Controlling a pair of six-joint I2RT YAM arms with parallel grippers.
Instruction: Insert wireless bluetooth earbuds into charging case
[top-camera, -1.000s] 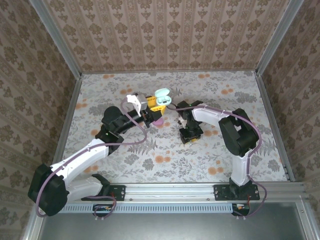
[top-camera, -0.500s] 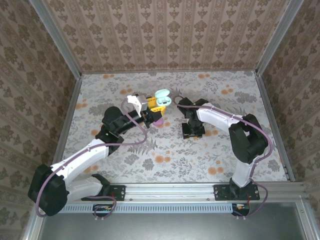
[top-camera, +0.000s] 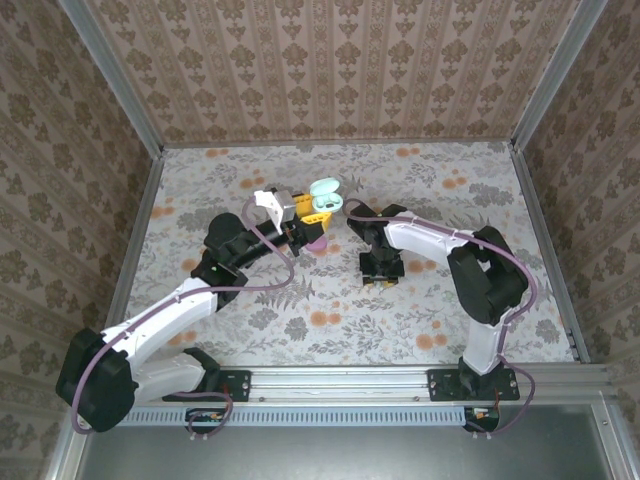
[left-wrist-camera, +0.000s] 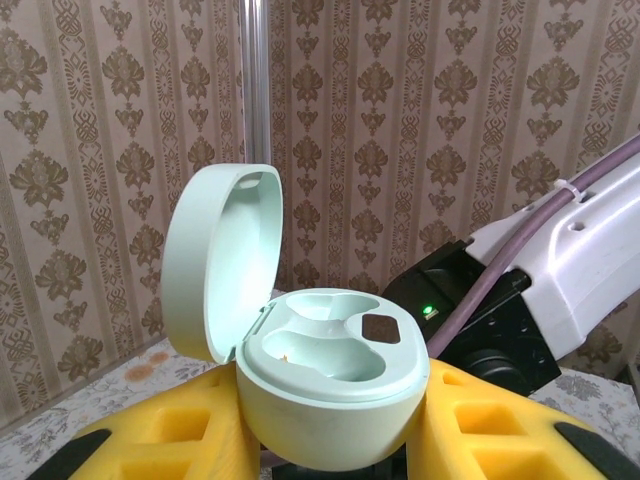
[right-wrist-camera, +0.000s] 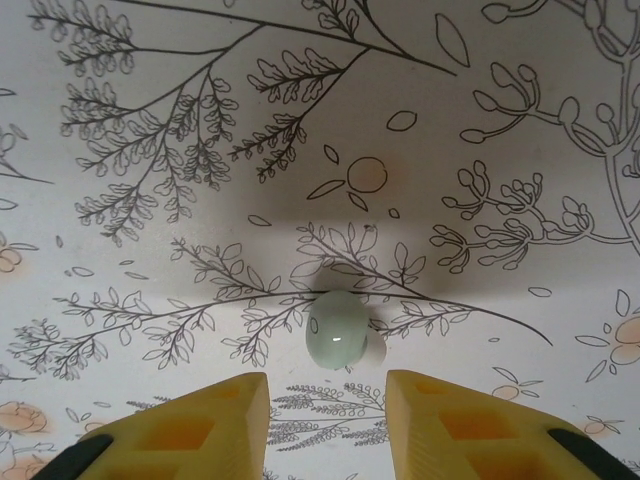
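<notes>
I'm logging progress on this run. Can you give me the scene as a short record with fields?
case: mint green, lid open, both sockets look empty
left gripper: shut on the case, holding it upright
earbud: pale green, lying loose on the table
right gripper: open, low over the table, earbud just ahead of it, untouched

The mint-green case (left-wrist-camera: 330, 395) ends just above the left wrist view's lower edge, its base in sight.

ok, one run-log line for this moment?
left pincer: shut on mint-green charging case, lid open | right pincer: open | mint-green earbud: on table, ahead of right pincer, ungrasped
</notes>
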